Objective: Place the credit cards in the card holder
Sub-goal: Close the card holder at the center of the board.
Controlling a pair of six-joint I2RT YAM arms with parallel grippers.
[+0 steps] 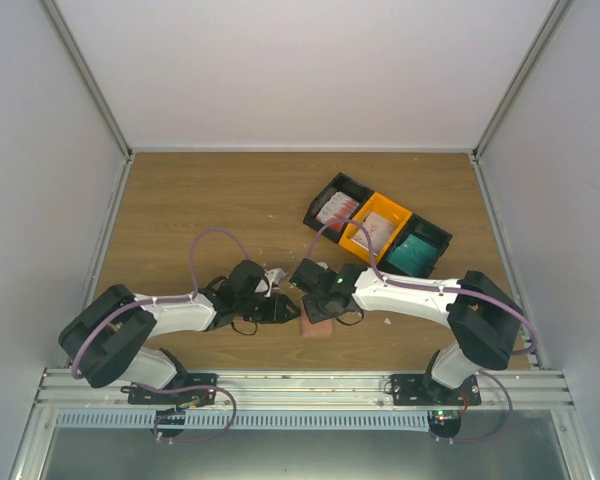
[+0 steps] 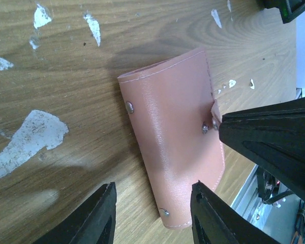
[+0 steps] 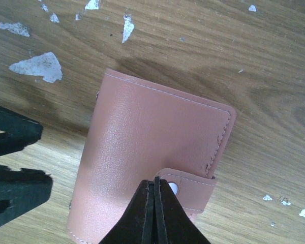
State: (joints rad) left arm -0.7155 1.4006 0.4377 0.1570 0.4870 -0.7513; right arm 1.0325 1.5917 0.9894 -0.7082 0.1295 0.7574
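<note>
Seen from above, the small flat salmon-brown folding card holder [image 1: 317, 328] is lying on the wood-grain table [image 1: 200, 200], close to the metal rail [image 1: 300, 385] at 6 o'clock. My left gripper [image 1: 288, 312] is sitting at the holder's 9 o'clock and my right gripper [image 1: 315, 308] at its 12, both about equally near. The credit cards [image 1: 337, 210] are lying in the row of black and orange plastic bins [image 1: 396, 203], well apart toward 1 o'clock. In my left wrist view the holder's long axis is running from 11 to 5 o'clock, and my left fingers [image 2: 104, 221] are standing wide apart on either side of its 5 o'clock end. In my right wrist view my right jaws are pressing together, tips at the snap tab [image 3: 193, 185]. Whether they are pinching it I cannot tell. Bare table is showing beyond the holder's far and side edges.
</note>
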